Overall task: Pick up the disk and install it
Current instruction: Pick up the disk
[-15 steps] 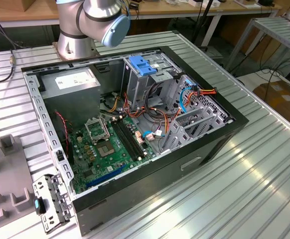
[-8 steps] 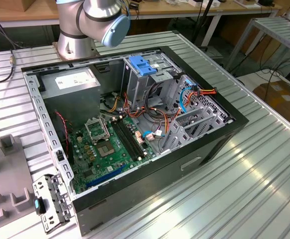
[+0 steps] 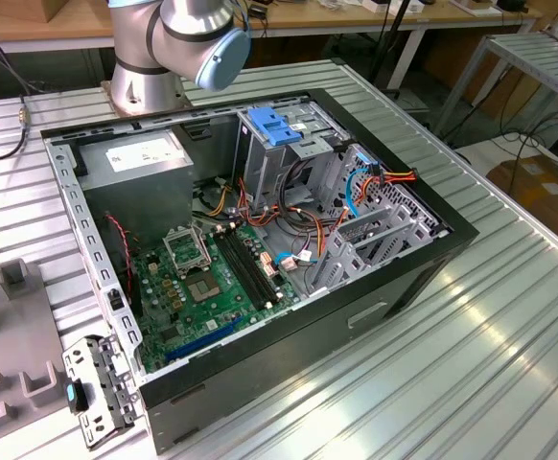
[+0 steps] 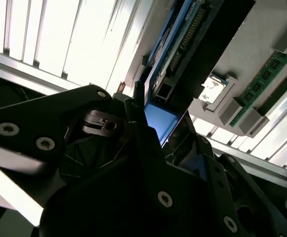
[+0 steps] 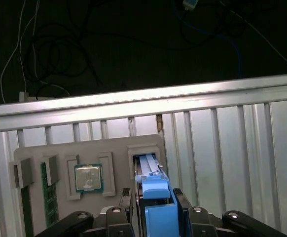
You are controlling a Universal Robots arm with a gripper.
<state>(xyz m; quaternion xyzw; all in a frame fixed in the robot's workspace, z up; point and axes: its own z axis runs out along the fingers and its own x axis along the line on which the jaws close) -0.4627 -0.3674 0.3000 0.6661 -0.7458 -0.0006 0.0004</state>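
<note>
The exterior view shows the open computer case (image 3: 452, 235) beside the grey tray (image 3: 1, 364), holding a motherboard (image 3: 202, 287); the second wrist view, a processor (image 4: 213, 89) and memory stick (image 4: 264, 79) in the tray; the first wrist view, the disk (image 5: 151, 170) at the tray's slot, inside the gripper (image 5: 155, 195), whether clamped cannot be told.

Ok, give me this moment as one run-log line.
phase: pick | gripper: shut on disk | disk: upright in grey tray slot | computer case: open, disk not installed
</note>
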